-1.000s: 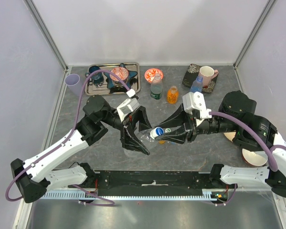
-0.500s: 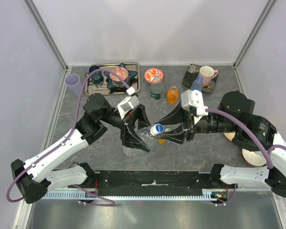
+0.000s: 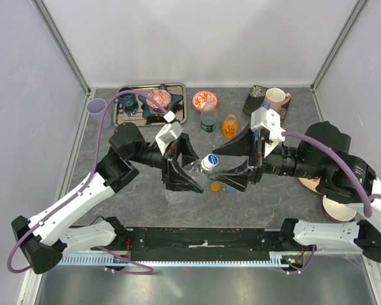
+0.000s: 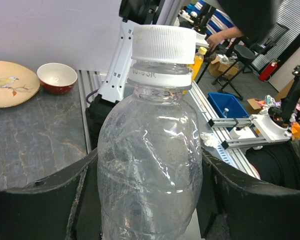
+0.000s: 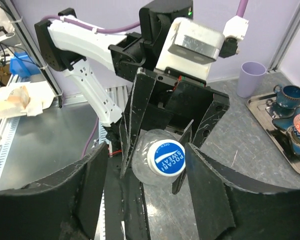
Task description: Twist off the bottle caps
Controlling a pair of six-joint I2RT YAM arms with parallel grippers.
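My left gripper (image 3: 192,168) is shut on a clear bottle (image 3: 199,166) and holds it on its side above the table, neck toward the right arm. In the left wrist view the bottle (image 4: 150,160) fills the gap between the fingers (image 4: 40,200). Its white-and-blue cap (image 3: 207,162) is on the neck. My right gripper (image 3: 217,168) is open, with the cap (image 5: 166,156) between its spread fingers (image 5: 212,195), close to one of them. An orange cap (image 3: 215,186) lies on the table below. The orange bottle (image 3: 229,126), a second clear bottle (image 3: 208,116) and the blue bottle (image 3: 262,111) stand behind.
A metal tray (image 3: 122,119) with crockery stands at the back left, with a lilac cup (image 3: 100,113) beside it. The red patterned bowl (image 3: 205,99) and a pink mug (image 3: 276,99) are at the back. A bowl (image 3: 340,210) sits under the right arm.
My right gripper has opened wide and drawn back a little from the cap. My left gripper has carried the bottle slightly away from the near edge.
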